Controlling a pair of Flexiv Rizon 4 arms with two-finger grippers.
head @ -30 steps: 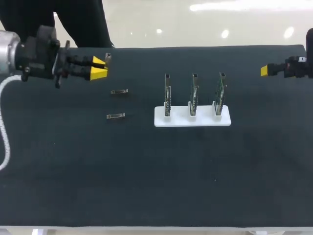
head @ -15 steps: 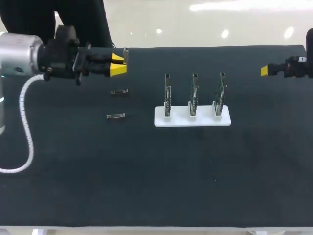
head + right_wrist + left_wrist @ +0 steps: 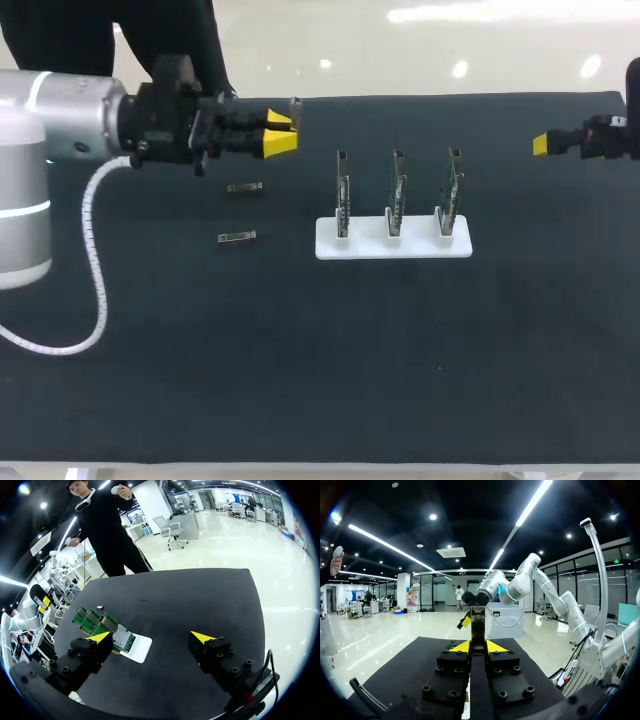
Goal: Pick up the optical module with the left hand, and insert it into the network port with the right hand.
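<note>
Coming in from the left of the head view, the left arm is held over the far part of the black cloth-covered table. Its left pincer is clamped on a small silver metal optical module, which stands upright at the yellow tips. In the left wrist view the tips of the left pincer are seen drawn close together, with only a narrow slit between them.

Two more small silver modules are laid flat on the table on the near side of that pincer. One is close under it and the other lies nearer the front, and the two are apart from each other.

A white rectangular plastic base is set near the middle of the table, to the right of the held module and apart from it. Three upright green circuit boards are slotted into it side by side. Their silver port cages can be made out in the right wrist view.

The right pincer is kept at the far right edge of the table, well apart from the base. In the right wrist view the fingers of the right pincer are spread wide, and the boards and the base are seen ahead of them.
</note>
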